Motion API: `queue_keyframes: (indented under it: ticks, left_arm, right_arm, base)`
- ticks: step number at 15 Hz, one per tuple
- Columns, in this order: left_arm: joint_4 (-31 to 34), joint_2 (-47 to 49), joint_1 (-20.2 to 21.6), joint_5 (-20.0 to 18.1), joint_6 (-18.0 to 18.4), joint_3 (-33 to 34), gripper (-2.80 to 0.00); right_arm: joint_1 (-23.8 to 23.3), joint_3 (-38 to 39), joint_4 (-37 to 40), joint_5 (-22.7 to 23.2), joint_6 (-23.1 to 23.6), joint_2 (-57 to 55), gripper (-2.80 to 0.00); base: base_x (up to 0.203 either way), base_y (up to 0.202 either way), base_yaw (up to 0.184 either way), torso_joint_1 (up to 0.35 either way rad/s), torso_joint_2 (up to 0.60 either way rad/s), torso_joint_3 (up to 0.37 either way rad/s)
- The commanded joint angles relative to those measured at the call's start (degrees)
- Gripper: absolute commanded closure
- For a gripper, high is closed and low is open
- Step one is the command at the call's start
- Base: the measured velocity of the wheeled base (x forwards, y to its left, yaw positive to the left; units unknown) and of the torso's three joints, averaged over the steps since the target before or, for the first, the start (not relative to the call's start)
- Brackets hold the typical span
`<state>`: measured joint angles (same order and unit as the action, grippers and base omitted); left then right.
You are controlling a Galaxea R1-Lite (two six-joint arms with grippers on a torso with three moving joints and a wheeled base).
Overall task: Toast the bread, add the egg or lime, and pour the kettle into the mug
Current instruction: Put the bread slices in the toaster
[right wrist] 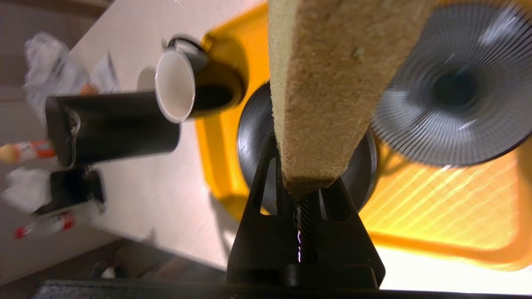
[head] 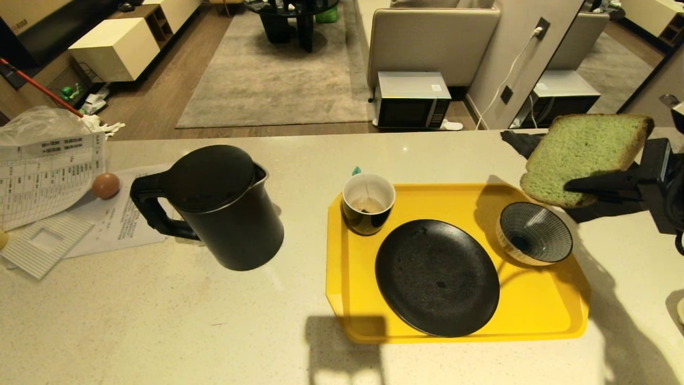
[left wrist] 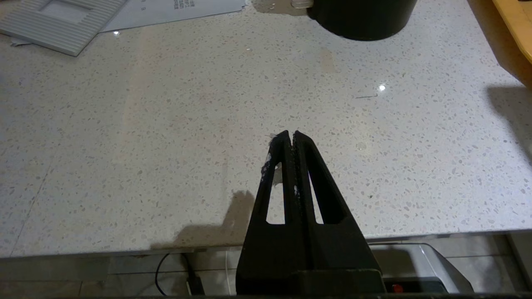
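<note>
Head view, bread tilted, long axis left-right

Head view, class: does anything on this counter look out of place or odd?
Yes. An egg lies loose on papers at the counter's left, free to roll. The bread has a green face and hangs in the right gripper above the striped bowl.

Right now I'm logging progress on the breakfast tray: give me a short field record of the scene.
held: thick green-faced bread slice, pinched at its edge by right gripper, in the air over the tray's far right corner
left gripper: shut, empty, above bare counter
yellow tray: black-and-white mug, black plate, striped bowl
counter: matte-black kettle, brown egg
</note>
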<state>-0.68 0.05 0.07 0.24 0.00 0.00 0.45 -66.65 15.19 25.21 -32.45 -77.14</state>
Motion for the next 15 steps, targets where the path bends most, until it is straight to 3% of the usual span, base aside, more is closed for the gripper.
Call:
queue_keyframes:
  ticks: [1,3,8,15]
  left_arm:
    - [0.0,0.0,0.0,0.0,0.0,0.0,0.00]
    - [0.0,0.0,0.0,0.0,0.0,0.0,0.00]
    - [0.0,0.0,0.0,0.0,0.0,0.0,0.00]
    - [0.0,0.0,0.0,0.0,0.0,0.0,0.00]
  right_arm:
    - [-0.5,1.2,-1.3,-4.7,3.5,1.3,0.00]
    - [-0.6,1.6,-3.8,-9.1,4.7,2.0,0.00]
    - [-5.8,-1.2,-4.5,-12.5,3.6,2.3,0.00]
    - [-21.7,-3.1,-8.7,-12.9,4.7,1.9,0.00]
  base:
    - [0.000,0.000,0.000,0.000,0.00,0.000]
    - [0.000,0.000,0.000,0.000,0.00,0.000]
    - [0.000,0.000,0.000,0.000,0.00,0.000]
    - [0.000,0.000,0.000,0.000,0.00,0.000]
